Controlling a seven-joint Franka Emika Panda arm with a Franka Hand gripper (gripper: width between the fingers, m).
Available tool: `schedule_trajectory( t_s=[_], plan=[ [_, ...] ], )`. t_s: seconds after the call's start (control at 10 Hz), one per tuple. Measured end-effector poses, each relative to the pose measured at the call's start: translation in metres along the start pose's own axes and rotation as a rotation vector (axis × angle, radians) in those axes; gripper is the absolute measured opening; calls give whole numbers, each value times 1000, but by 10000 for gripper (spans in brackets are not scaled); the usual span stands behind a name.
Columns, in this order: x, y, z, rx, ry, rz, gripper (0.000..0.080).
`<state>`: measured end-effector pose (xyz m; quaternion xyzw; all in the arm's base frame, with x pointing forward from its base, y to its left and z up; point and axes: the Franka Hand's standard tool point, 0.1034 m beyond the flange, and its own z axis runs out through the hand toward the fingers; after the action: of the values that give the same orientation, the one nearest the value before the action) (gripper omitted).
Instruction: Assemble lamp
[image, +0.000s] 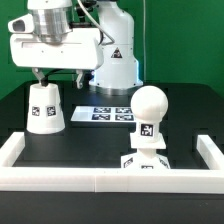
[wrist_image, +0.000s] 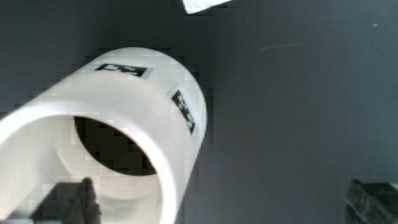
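**Hand parked right over the shade, bulb already on the base**

So the key thing here: the shade (image: 45, 107) sits straight below the hand (image: 54, 74), standing upright on the bench (image: 95, 140), long axis vertical. In the wrist view you look right down into the shade's (wrist_image: 111, 130) open mouth, with one dark fingertip (wrist_image: 63, 203) showing just by the rim and nothing pinched. Fingers look spread apart to me, one outside the wall, so I'd guess a rim grab is next.

The bulb (image: 150, 112) is standing on the base (image: 143, 160) near the white front wall (image: 110, 178), well apart from the shade, toward the exterior view's right. The marker board (image: 106, 113) lies between them, further back.

Bench is flat, black, matte. Plenty of free space around the shade; only the tall bulb to clear when carrying across.
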<state>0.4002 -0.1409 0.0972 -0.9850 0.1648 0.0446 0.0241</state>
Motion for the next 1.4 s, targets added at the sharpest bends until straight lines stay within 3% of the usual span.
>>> schedule_trajectory(
  t_s=[0.1, 0.2, 0.3, 1.0, 1.1, 1.2, 1.3, 1.4],
  plan=[
    [0, 1, 2, -1, 1, -6, 698],
    [-3, 8, 25, 1, 10, -10, 698],
    [-4, 10, 36, -12, -15, -8, 698],
    [-3, 9, 36, -13, -14, -11, 698],
    [-3, 9, 37, -14, -14, -11, 610],
    [-3, 9, 37, -14, -15, -11, 474],
    [-3, 9, 37, -14, -16, -11, 474],
    [-3, 9, 37, -14, -16, -11, 291]
  ],
)
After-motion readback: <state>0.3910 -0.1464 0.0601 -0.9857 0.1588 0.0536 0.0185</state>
